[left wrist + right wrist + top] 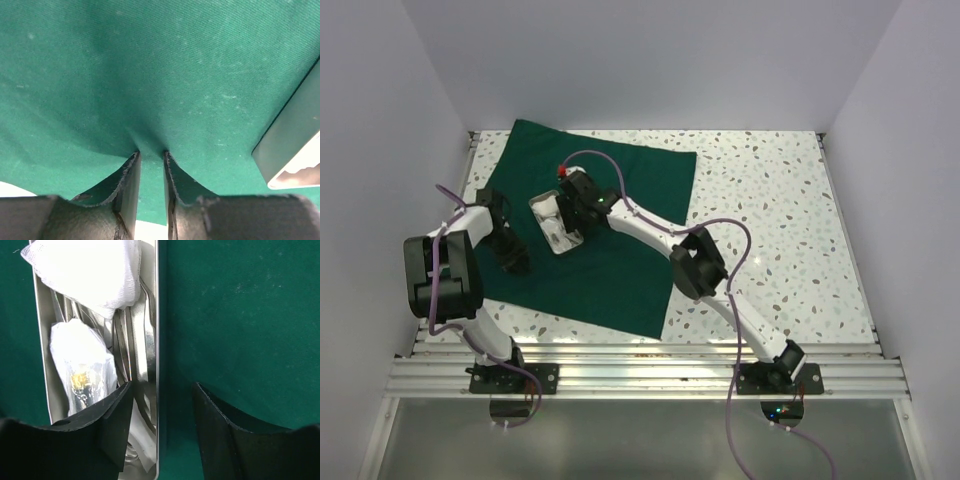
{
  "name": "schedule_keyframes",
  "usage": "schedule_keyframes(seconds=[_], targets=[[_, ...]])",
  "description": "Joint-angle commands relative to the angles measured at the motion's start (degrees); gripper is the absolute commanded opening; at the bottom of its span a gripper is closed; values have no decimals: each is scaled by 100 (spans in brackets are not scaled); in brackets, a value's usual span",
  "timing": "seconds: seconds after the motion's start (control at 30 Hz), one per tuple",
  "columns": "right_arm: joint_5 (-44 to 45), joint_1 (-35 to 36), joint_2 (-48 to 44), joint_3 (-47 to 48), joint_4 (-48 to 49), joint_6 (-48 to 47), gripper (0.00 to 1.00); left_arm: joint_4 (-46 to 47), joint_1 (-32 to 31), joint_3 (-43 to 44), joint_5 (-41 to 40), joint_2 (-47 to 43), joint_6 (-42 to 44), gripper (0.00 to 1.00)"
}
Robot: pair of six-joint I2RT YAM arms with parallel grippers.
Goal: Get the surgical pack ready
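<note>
I see green drape [640,180] spread over counter's [790,220] left half, steel tray [540,205] on it. My left gripper [151,156]: jaws slightly apart, just over green drape. My right gripper [162,387]: jaws released, straddling steel tray's side wall.

**A:** How much of the tray [157,315] shows in the right wrist view?

**B:** Its ends run off top and bottom. One finger [112,430] of the right hand [162,385] covers the near contents, and white pads [95,275] bury the steel instruments [137,340], so their kinds are unclear.

**A:** And the left hand [151,153]?

**B:** The green drape [160,75] puckers at its tips; whether it is clamped there, I cannot tell.
</note>
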Motion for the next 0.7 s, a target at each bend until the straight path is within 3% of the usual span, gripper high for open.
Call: schedule_keyframes(seconds=[0.0,0.07,0.1,0.2,0.23,0.33,0.43,0.53,0.67], targets=[[70,-56,-670,-19,34,-243,54,2,-20,-266,550,214,40,27],[62,-126,-1170,-492,7,-305,49,-6,-20,-389,603,126,92,26],[27,-143,-1381,-738,33,-314,41,-24,-20,-433,612,117,110,26],[-219,-196,-2339,-2055,200,-463,32,-77,-20,-626,769,196,163,24],[-289,-196,-2837,-2772,226,-550,19,-7,-29,-705,996,248,163,23],[-615,-196,-3543,-4319,393,-551,0,116,-90,-1074,1401,293,40,18],[-615,-196,-4422,-5866,753,-245,0,169,-309,-1277,1613,101,-126,17],[-545,-205,-5047,-7046,1070,1,0,213,-958,-1295,1945,-137,-328,18],[-290,-389,-5390,-7972,1202,380,0,582,-1838,-1330,2869,-445,-593,20]])
